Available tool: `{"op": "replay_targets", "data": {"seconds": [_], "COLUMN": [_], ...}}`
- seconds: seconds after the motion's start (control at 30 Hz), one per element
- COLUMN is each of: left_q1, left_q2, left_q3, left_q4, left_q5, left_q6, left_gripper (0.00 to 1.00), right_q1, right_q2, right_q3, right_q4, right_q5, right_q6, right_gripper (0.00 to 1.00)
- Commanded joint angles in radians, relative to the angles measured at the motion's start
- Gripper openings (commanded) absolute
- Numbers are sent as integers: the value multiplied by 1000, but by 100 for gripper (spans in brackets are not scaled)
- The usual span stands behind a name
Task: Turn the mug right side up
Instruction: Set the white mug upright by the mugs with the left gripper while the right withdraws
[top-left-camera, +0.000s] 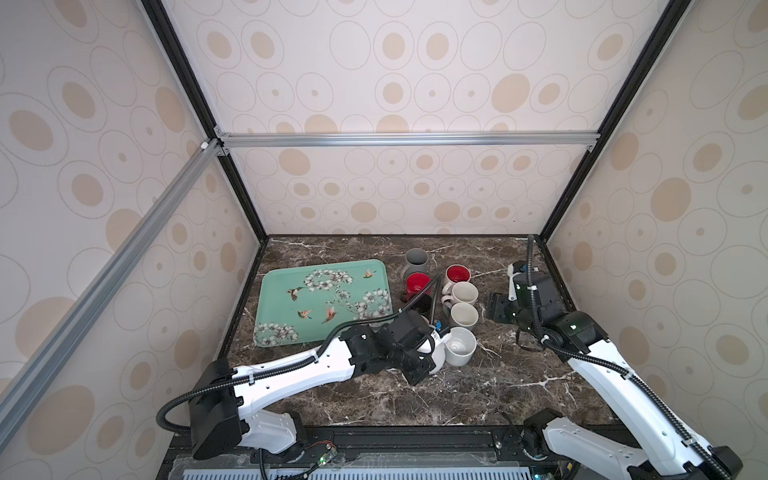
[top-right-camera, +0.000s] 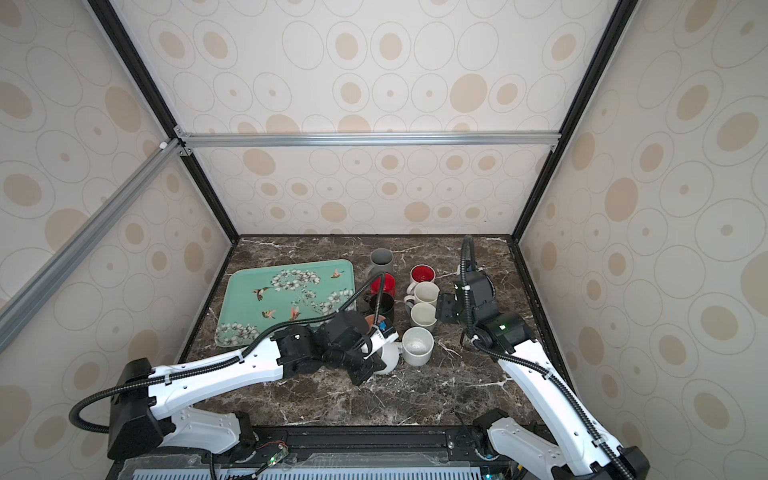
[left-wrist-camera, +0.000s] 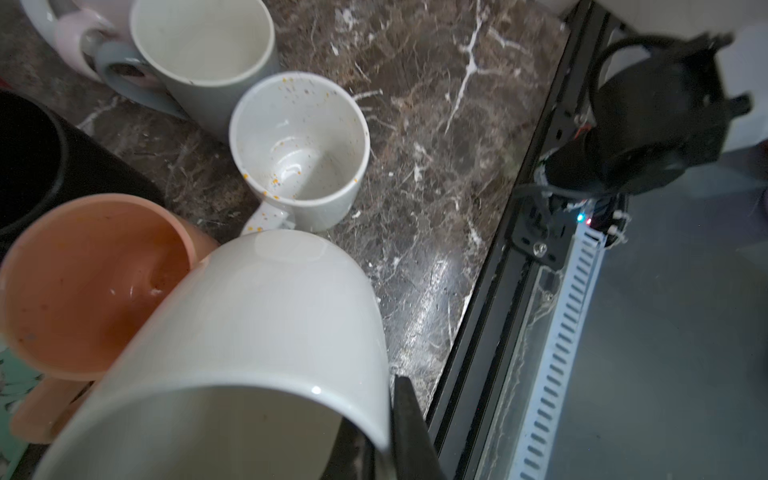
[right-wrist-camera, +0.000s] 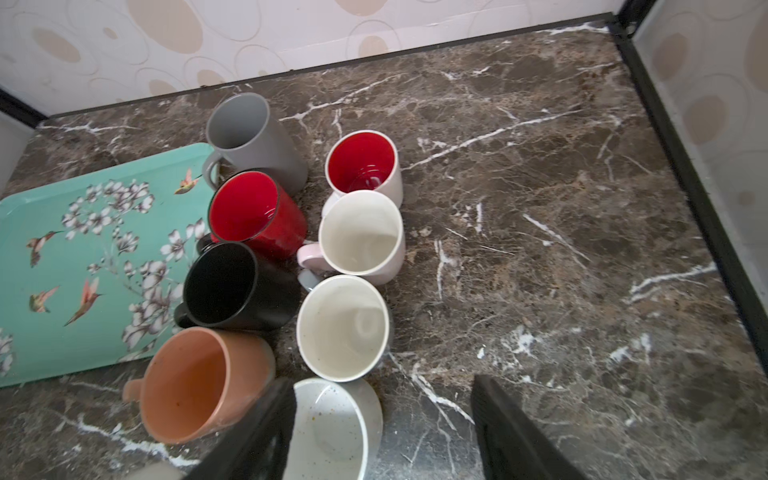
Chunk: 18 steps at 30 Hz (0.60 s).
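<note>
The plain white mug lies tilted on its side, its mouth facing the left wrist camera. My left gripper is shut on its rim, with one black finger outside the wall and the other inside. In both top views this mug shows just past the left gripper, next to a speckled white mug. Whether its base touches the table I cannot tell. My right gripper hangs open above the table, right of the mug rows, holding nothing.
Upright mugs stand in two rows: grey, red, black, orange, red-lined white, two cream ones and the speckled one. A teal bird tray lies left. Bare marble lies front and right.
</note>
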<state>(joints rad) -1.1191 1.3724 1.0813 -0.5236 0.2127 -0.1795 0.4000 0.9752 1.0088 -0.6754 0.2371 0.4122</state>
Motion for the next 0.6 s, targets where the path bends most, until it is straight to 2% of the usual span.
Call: {"op": "replay_targets", "data": {"seconds": [0.0,0.17,0.27,0.57], "left_q1": [-44,-61,-64,-64], "left_q2": [18,98,139,266], "left_q3": [53,28,37,103], "left_q4": [-71,-61,-32,-43], "left_q5": [-106,-155,-175,-232], "left_q6": [106,109,118,148], "left_gripper": [1,1,1,11], "right_q1": [-15,-45,-81,-209], "right_q2": [-34,-66,-86,-104], "right_q3": [-33,-116,-171,-273], "right_q4": [-30,5,39,99], "right_q5": [108,220,247,196], "right_q6": [-30,-37,-41,-31], "right_gripper": [76,92,98,100]}}
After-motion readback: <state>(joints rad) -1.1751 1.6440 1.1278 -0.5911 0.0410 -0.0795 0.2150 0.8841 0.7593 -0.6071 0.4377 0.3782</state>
